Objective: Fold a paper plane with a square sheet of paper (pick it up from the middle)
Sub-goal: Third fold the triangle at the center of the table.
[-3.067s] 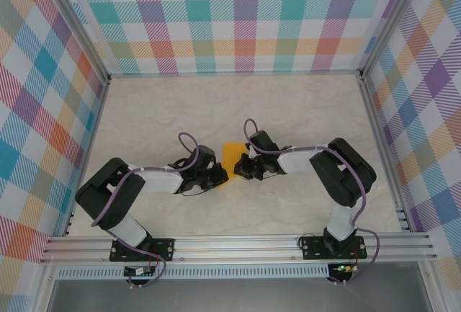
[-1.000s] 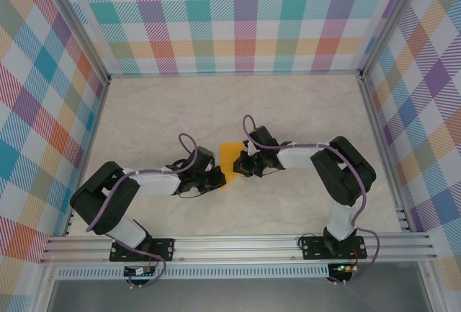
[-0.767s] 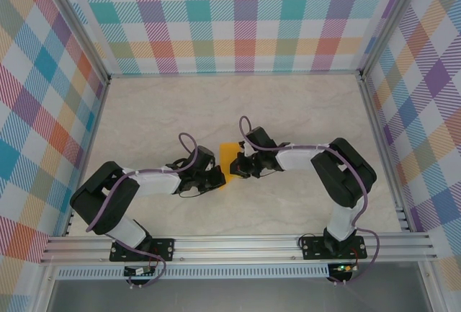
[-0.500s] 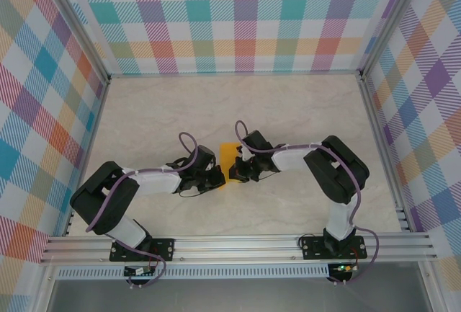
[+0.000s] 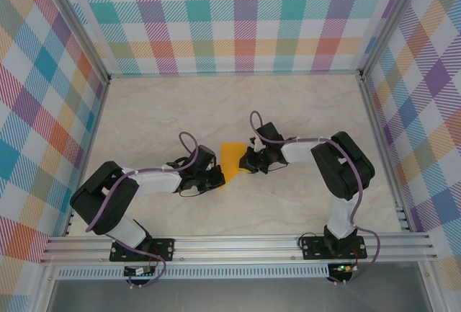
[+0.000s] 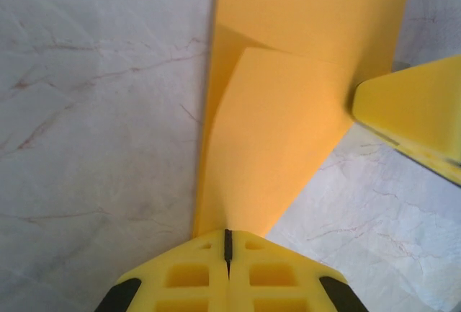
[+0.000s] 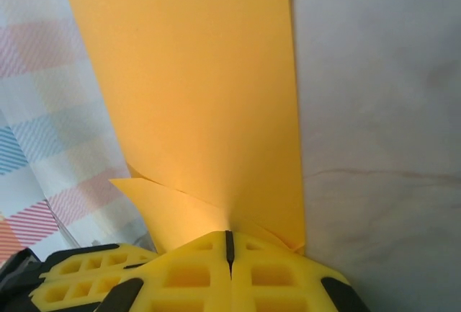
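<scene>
The orange-yellow sheet of paper (image 5: 230,156) is folded into overlapping layers and lies on the marble table between the two grippers. My left gripper (image 5: 217,176) is shut on its near left corner. In the left wrist view the paper (image 6: 288,117) fans out from the closed tips (image 6: 227,237). My right gripper (image 5: 249,163) is shut and sliding over the paper's right edge. In the right wrist view the sheet (image 7: 194,88) rises from the closed tips (image 7: 229,238), with a loose flap (image 7: 155,207) at the left. The right gripper's finger (image 6: 414,114) shows at the paper's edge.
The marble table (image 5: 166,110) is boxed in by plaid walls (image 5: 238,16) at the back and on both sides. An aluminium rail (image 5: 238,247) runs along the near edge by the arm bases. Both forearms lie low over the table's middle.
My right gripper has pulled to the right and slightly away from the left one. More of the paper now shows between the two grippers. The left arm has barely moved.
</scene>
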`<control>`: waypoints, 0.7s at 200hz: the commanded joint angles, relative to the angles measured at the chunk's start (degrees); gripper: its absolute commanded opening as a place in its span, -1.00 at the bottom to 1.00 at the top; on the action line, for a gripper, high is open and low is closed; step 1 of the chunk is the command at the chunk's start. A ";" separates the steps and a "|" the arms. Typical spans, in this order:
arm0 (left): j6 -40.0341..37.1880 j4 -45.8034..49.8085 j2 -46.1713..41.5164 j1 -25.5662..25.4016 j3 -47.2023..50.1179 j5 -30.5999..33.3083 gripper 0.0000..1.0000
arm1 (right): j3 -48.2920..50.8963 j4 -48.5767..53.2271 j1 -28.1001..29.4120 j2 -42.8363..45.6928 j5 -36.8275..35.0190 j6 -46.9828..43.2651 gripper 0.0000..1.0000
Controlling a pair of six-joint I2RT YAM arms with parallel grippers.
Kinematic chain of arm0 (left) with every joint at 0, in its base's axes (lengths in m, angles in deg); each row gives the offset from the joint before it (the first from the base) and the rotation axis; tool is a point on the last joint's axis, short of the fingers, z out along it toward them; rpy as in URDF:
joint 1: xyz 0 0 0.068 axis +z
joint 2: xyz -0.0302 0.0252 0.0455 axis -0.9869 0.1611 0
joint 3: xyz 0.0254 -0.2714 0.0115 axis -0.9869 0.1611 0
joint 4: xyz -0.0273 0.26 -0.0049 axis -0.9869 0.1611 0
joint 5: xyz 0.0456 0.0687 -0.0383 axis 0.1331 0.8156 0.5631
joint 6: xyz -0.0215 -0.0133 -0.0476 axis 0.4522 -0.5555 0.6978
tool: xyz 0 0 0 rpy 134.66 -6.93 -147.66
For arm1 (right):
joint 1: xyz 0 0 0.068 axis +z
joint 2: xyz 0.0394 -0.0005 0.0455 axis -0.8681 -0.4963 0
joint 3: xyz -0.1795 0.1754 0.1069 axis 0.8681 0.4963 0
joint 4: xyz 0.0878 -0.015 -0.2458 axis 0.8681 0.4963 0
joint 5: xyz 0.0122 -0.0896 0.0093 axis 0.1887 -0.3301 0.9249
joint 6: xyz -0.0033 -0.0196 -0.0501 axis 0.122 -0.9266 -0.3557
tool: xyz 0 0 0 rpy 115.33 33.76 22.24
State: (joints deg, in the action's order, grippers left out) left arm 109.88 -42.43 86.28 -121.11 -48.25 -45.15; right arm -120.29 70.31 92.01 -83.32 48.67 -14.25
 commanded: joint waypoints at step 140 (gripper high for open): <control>-4.25 11.52 -7.99 -0.66 -5.69 5.51 -0.37 | 7.43 7.85 -7.60 21.41 -6.38 -6.05 0.04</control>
State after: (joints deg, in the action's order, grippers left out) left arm 106.60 -34.58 81.51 -121.11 -51.51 -43.47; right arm -113.99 76.48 84.25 -65.16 40.56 -17.87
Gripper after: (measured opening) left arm 0.267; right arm 0.457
